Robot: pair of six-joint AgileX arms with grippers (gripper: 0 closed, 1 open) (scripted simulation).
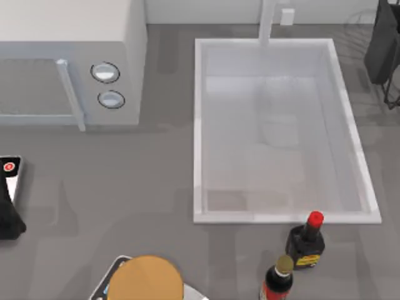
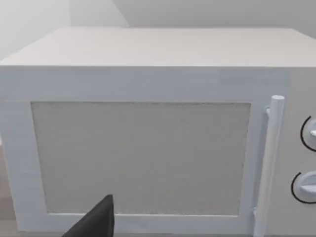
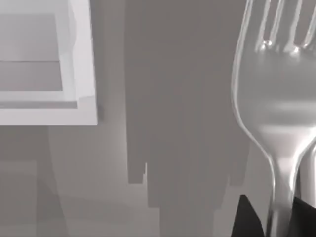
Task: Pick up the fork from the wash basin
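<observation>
The fork point(image 3: 276, 98) hangs close in the right wrist view, silvery, tines pointing away over the grey counter. My right gripper point(image 3: 276, 222) is shut on its thin neck, with dark fingers point(image 3: 247, 219) on either side. In the top view the right arm point(image 1: 384, 50) is out of sight. A corner of the wash basin point(image 3: 81, 59) lies off to the side of the fork. My left arm point(image 1: 9, 206) rests at the table's left edge, facing the microwave; one dark finger point(image 2: 96, 222) of it is in view.
A white microwave point(image 1: 69, 69) with two knobs stands at the back left. Two dark sauce bottles point(image 1: 306, 240) point(image 1: 278, 278) stand in front of the basin. A round orange-brown object point(image 1: 150, 278) sits at the front edge. A white faucet post point(image 1: 267, 22) rises behind the basin.
</observation>
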